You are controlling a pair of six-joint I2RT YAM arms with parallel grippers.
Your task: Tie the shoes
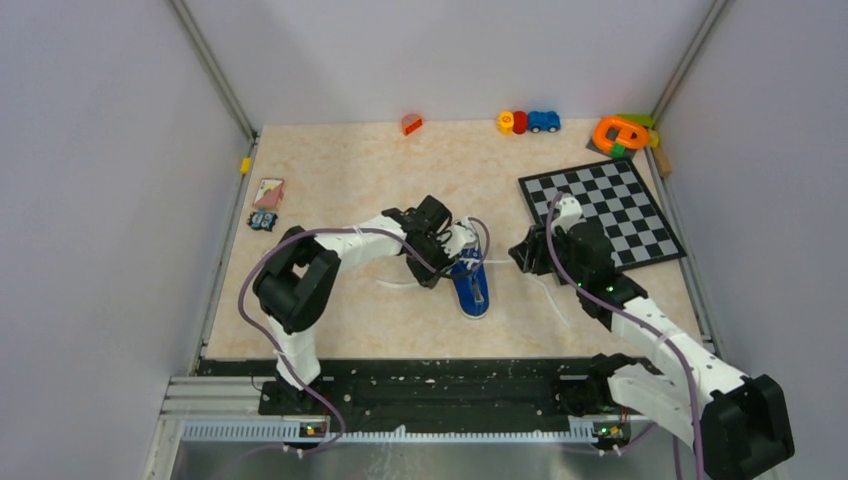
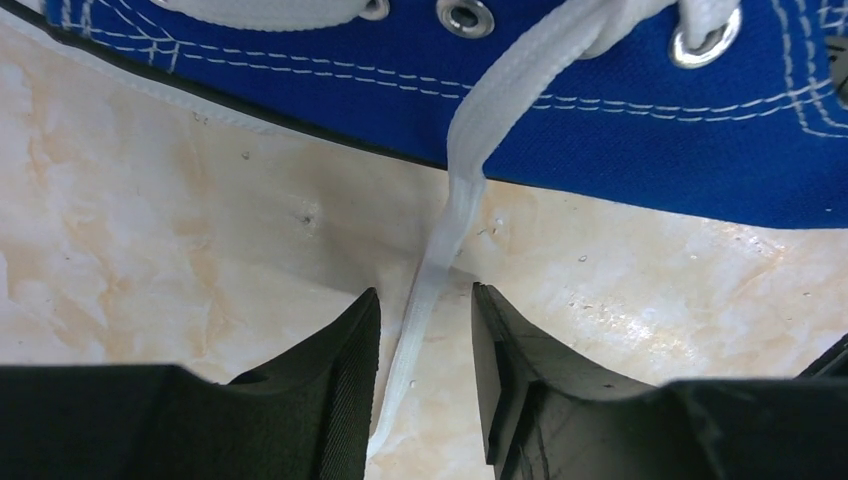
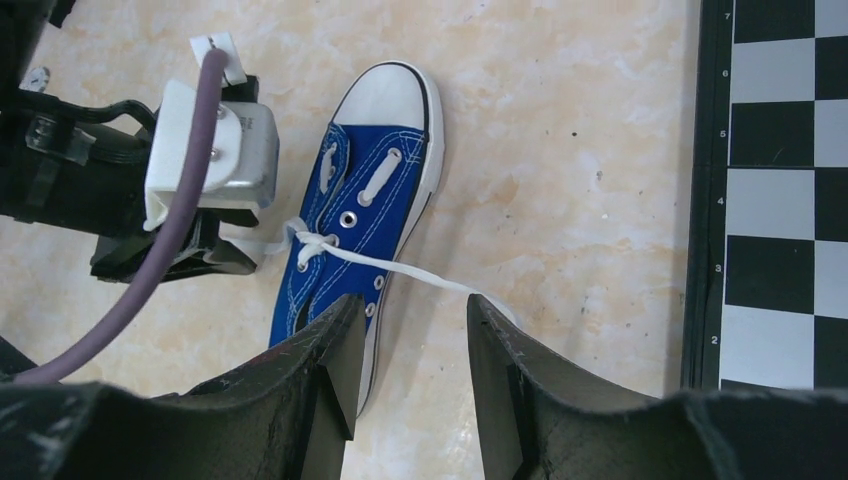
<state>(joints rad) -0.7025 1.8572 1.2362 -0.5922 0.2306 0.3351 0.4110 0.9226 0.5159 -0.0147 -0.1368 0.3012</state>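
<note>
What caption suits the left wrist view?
Left gripper straddling a white lace that trails from the blue shoe across the table.

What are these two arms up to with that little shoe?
They are trying to tie a small blue sneaker that lies on the table between them. The left gripper is down beside the shoe, its jaws apart, with one white lace running between them, not yet pinched. The right gripper hovers open on the far side, above the other lace end. No bow shows.
</note>
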